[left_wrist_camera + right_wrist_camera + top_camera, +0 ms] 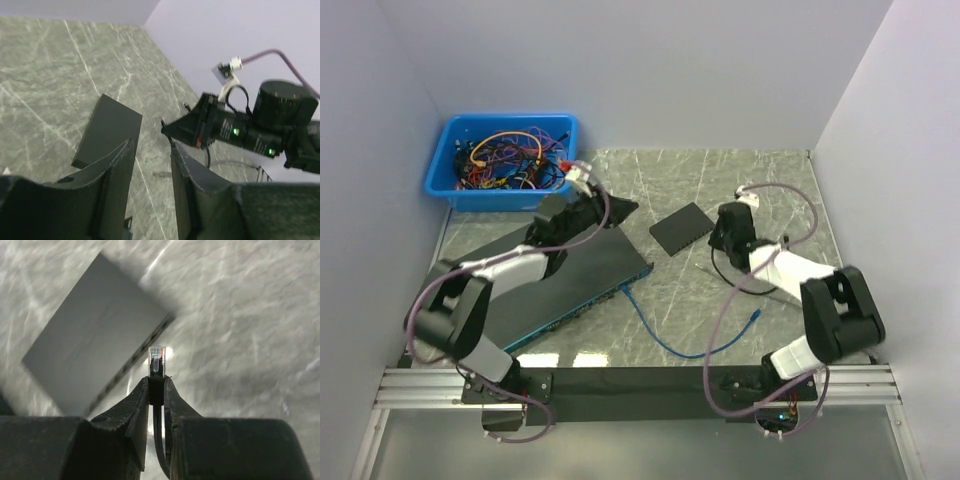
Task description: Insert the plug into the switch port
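A small black switch [680, 227] lies flat mid-table; it also shows in the left wrist view [107, 127] and the right wrist view [95, 345]. My right gripper [723, 238] is shut on a clear plug [156, 357] with a black boot and black cable. The plug tip points at the switch's port edge [137, 355], a short gap away. My left gripper [620, 208] is open and empty, hovering just left of the small switch; its fingers [117, 165] frame bare table. The right gripper [172, 131] shows beyond them.
A large black switch with a blue front edge [590, 275] lies under my left arm, with a blue cable [670, 335] plugged into it and trailing right. A blue bin [505, 160] of tangled cables stands at the back left. Walls close in on three sides.
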